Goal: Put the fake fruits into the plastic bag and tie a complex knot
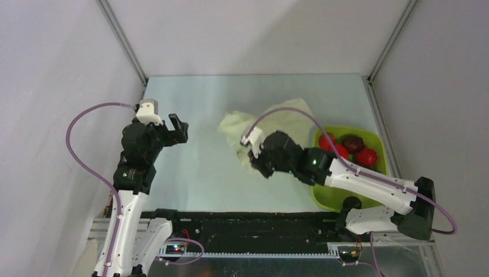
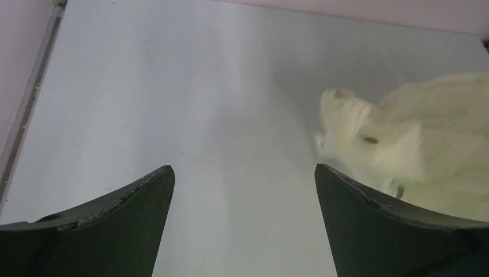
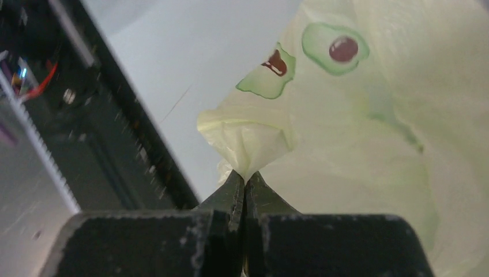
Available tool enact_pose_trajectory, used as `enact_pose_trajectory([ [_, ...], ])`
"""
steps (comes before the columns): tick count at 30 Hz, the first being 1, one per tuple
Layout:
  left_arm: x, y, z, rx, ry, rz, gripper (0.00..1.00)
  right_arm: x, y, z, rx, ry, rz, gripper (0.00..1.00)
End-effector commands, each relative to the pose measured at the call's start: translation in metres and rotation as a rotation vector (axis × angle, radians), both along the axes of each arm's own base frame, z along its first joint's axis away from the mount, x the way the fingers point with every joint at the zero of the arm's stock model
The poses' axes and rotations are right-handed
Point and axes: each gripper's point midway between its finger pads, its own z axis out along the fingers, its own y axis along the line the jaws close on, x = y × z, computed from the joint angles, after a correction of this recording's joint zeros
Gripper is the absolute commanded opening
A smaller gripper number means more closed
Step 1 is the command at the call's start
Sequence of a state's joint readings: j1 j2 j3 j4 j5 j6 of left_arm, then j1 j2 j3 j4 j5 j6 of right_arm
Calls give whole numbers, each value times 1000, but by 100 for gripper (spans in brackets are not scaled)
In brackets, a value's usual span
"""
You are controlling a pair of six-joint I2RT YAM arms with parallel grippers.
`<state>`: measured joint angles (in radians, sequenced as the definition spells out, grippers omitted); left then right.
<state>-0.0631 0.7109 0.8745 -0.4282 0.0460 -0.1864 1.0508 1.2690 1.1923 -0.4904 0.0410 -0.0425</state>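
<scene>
Plastic bag [image 1: 277, 118]: pale cream film, crumpled in a loose heap on the counter [image 1: 196, 173], a little toward 12 o'clock from the middle of the overhead view

Prints [image 3: 335, 41]: green rings with brown centres, plain to see on the film from the right wrist

Bag corner [image 3: 248, 141]: a small bunched point of film at the heap's 7 o'clock edge, drawn up into a peak

Right pincer [image 3: 245, 180]: pressed together on that peak, the two fingers meeting with only the thin fold of film between them; its arm reaches in from 4 o'clock, crossing over the tray's left side

Left pincer [image 2: 242, 173]: spread wide with nothing between the fingers, held over bare counter at 9 o'clock of the bag and well apart from it, fingers pointing toward 3 o'clock; from its own wrist the bag's edge lies beyond the right-hand finger

Fake fruits [image 1: 340, 151]: lying in the tray, outside the bag; three bright red round ones that I can count and one dark maroon one, packed close together at the tray's 12 o'clock end

Lime-green tray [image 1: 323, 197]: at 3 o'clock of the bag, its far left corner just beside the film; whether the two touch I cannot tell

Counter: pale, smooth, walled on three sides
</scene>
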Motion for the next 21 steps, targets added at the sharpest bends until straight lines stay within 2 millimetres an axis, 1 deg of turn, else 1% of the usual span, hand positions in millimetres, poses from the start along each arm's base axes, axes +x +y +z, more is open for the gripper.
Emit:
enact_pose_trajectory([
  [1,1,-12,16,-35,-60,-61,99,-53,-21,-20,-15,105,-63,0],
  [3,-1,-26,19,-55,-71,-140,99,-75,-32,-25,-19,117,-72,3],
  [4,-1,-32,22,-60,-85,-170,99,-80,-42,-27,-10,126,-103,7],
  [5,-4,-43,21,-71,-86,-231,99,-87,-49,-28,2,129,-101,19],
  [6,-5,-49,23,-78,-99,-268,99,-89,-55,-31,1,142,-128,26],
  [7,-8,-61,23,-87,-97,-332,99,-92,-62,-32,9,143,-133,44],
  [8,-9,-66,24,-88,-100,-356,99,-92,-69,-33,8,150,-166,52],
  [9,-10,-73,23,-86,-94,-390,99,-93,-74,-32,22,149,-175,65],
  [10,-10,-75,21,-84,-91,-400,99,-92,-80,-31,28,148,-206,71],
  [11,-12,-80,19,-79,-83,-421,99,-94,-84,-24,58,145,-209,79],
  [12,-14,-85,18,-77,-76,-442,99,-92,-88,-21,75,143,-230,82],
  [13,-15,-88,16,-73,-69,-454,99,-94,-92,-12,115,142,-228,86],
  [14,-18,-92,13,-77,-55,-471,99,-94,-94,-6,147,149,-241,88],
  [15,-20,-94,9,-91,-34,-473,99,-95,-99,4,198,151,-248,91],
  [17,-26,-101,1,-131,2,-485,99,-95,-108,17,280,166,-281,93],
  [18,-30,-104,-7,-145,21,-495,99,-93,-113,21,315,179,-320,93],
  [19,-33,-107,-12,-178,38,-492,99,-88,-122,28,355,171,-365,95],
  [20,-40,-112,-21,-209,64,-498,99,-87,-128,27,388,211,-423,95],
  [21,-44,-115,-26,-225,77,-502,99,-82,-140,25,402,215,-487,97],
])
